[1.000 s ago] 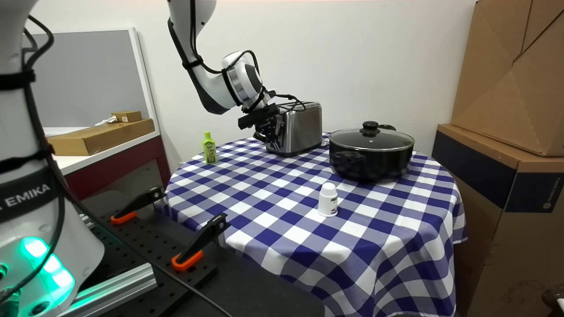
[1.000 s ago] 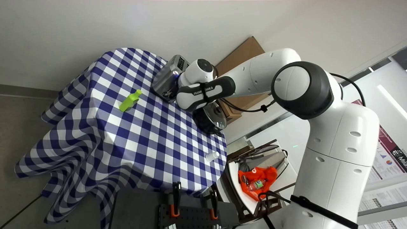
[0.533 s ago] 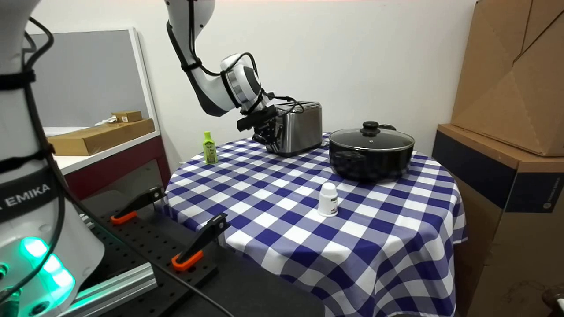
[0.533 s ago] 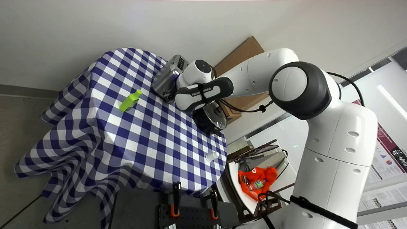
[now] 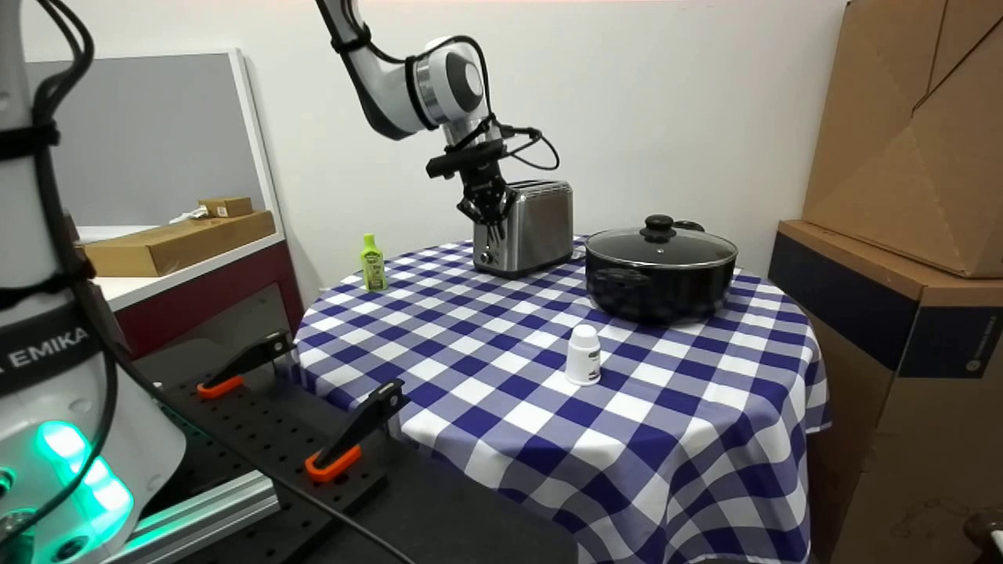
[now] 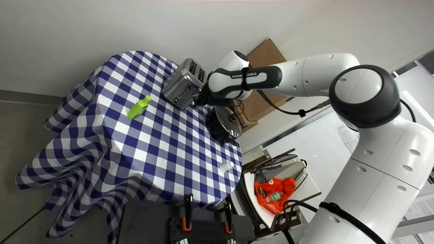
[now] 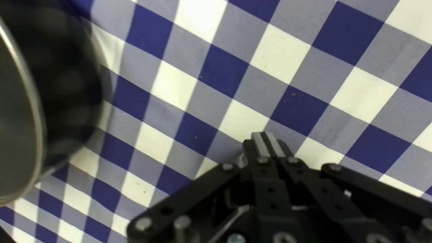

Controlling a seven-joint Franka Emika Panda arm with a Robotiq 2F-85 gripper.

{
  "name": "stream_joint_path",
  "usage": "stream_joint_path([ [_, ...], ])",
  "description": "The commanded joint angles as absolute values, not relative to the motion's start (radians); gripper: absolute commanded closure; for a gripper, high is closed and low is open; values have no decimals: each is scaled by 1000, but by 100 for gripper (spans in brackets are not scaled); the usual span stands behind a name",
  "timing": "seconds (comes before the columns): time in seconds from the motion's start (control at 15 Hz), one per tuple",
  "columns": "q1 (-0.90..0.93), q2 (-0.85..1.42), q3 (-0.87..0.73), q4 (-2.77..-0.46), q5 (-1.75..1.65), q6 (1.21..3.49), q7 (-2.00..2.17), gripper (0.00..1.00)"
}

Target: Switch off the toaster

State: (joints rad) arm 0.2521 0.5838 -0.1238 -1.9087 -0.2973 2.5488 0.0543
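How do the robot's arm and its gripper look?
The arm is white and rounded, with dark joint covers, black straps and cables, green lights at the base and "EMIKA" in pale letters. The gripper is black, with bolted links and grey strips along the fingertips.

In an exterior view, the gripper [image 5: 496, 233] partly hides the toaster [image 5: 541, 231].
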Motion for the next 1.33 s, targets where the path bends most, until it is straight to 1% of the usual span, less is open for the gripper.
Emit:
stream_joint_path([
  [0.0, 208, 408, -101, -1972, -251, 2346, 125, 100],
  [0.27, 185, 248, -59, -2014, -208, 2181, 211, 100],
  [0.53, 173, 58, -4, -2110, -173, 2169, 254, 100],
  [0.87, 136, -150, 28, -2223, -80, 2111, 307, 100],
  [1.07, 104, -234, 22, -2261, 33, 2032, 295, 100],
  [1.13, 102, -163, 42, -2211, -19, 2067, 289, 99],
  [1.27, 87, -208, 39, -2237, 10, 2044, 288, 99],
])
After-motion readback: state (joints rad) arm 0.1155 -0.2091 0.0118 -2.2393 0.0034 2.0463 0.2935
